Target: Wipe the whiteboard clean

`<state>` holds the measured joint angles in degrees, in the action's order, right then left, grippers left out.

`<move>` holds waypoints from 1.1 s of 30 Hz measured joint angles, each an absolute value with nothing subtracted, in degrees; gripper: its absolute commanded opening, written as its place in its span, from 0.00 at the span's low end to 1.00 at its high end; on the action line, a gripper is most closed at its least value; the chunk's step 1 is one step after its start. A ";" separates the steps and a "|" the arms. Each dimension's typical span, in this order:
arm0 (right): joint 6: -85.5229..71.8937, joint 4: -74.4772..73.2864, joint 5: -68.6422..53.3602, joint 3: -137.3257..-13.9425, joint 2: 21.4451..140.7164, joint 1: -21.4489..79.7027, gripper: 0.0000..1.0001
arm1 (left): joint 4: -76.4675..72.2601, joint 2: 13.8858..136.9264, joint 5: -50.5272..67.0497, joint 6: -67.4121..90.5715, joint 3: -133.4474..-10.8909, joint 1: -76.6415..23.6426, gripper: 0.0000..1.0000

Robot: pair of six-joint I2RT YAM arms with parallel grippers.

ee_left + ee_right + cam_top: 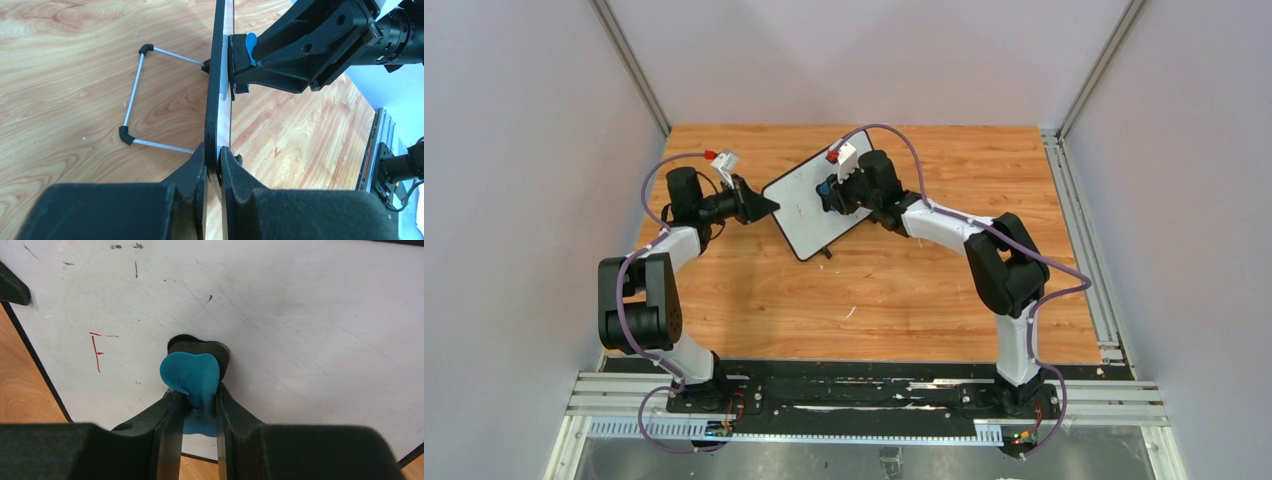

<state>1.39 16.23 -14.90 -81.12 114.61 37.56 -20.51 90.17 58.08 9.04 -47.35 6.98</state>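
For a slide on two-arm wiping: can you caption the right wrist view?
Right gripper presses a blue eraser against the whiteboard, red marks visible to its left.

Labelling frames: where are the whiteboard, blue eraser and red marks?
whiteboard [809,228], top external view, bare white face.
blue eraser [192,372], right wrist view, blue back.
red marks [95,352], right wrist view, long vertical stroke.

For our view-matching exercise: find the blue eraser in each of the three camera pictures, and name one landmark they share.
Top external: blue eraser upper centre, on the whiteboard.
Left wrist: upper centre-right, against the board's edge-on face.
Right wrist: lower centre, held in the right gripper.
Shared landmark: the whiteboard's black frame.
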 measured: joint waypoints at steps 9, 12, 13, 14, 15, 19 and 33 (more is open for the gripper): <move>0.43 15.46 -14.28 -82.70 115.48 38.33 0.01 | -20.45 90.17 57.76 9.06 -47.37 7.05 0.00; 0.40 15.07 -12.19 -83.68 116.07 39.59 0.01 | -20.43 90.17 57.63 9.10 -47.37 7.31 0.00; 0.40 15.14 -11.40 -83.81 116.16 40.03 0.01 | -20.40 90.17 57.65 9.10 -47.37 7.46 0.00; 0.36 15.18 -10.66 -83.85 116.18 40.45 0.01 | -20.36 90.17 57.67 9.10 -47.37 7.55 0.00; 0.21 15.27 -10.02 -83.85 116.18 40.93 0.01 | -20.29 90.17 57.69 9.10 -47.37 7.60 0.00; -0.49 16.34 -8.91 -83.88 116.33 43.24 0.01 | -20.21 90.17 57.69 9.08 -47.37 7.66 0.00; -2.63 19.38 -11.09 -83.88 117.89 49.39 0.01 | -20.14 90.17 57.76 9.04 -47.40 7.68 0.00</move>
<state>-2.63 19.38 -11.09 -83.88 117.89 49.39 -20.14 90.17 57.76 9.04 -47.40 7.68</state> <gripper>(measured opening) 0.258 0.136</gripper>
